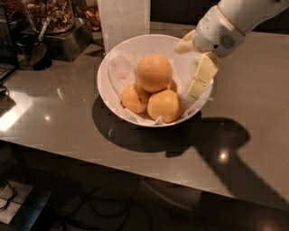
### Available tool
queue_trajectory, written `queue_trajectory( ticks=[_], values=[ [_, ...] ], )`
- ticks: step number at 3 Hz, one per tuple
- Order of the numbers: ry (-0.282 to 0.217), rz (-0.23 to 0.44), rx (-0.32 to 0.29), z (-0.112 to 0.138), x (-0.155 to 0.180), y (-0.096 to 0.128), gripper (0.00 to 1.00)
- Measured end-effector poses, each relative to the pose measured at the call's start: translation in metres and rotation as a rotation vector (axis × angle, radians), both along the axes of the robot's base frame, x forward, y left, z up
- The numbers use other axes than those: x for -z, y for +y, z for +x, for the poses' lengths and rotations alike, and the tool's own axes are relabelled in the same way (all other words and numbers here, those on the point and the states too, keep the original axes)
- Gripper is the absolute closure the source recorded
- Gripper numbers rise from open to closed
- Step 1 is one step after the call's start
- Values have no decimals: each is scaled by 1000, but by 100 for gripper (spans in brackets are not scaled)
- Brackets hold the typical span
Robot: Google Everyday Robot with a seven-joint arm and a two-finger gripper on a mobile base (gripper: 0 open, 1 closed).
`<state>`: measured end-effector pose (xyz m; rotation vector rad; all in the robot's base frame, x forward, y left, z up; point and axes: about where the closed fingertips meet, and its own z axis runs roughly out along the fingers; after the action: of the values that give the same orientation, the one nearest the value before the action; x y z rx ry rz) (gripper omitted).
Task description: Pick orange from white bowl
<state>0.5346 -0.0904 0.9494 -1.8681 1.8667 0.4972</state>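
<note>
Orange point(154, 72) in white bowl point(103, 72), gripper point(193, 63) above rim

White rounded arm point(246, 13), dotted grille point(227, 41) (wrist side); gripper point(186, 71) over white bowl point(135, 43), cream fingers point(204, 70).

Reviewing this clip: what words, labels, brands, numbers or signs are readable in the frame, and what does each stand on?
No text can be read in this frame.
white bowl and orange: no markings.
gripper, fingers open over the bowl's right rim: a dotted grille on its housing, no lettering.
white box behind the bowl: blank face.
jar at top left: no label visible.
</note>
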Motion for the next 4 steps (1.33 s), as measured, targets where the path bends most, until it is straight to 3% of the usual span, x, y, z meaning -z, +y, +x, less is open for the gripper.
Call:
queue_trajectory(
  ticks=[1, 4],
  values=[
    [-2, 4, 2, 3, 1, 2, 0],
    [55, 163, -86, 34, 29, 50, 0]
  ],
)
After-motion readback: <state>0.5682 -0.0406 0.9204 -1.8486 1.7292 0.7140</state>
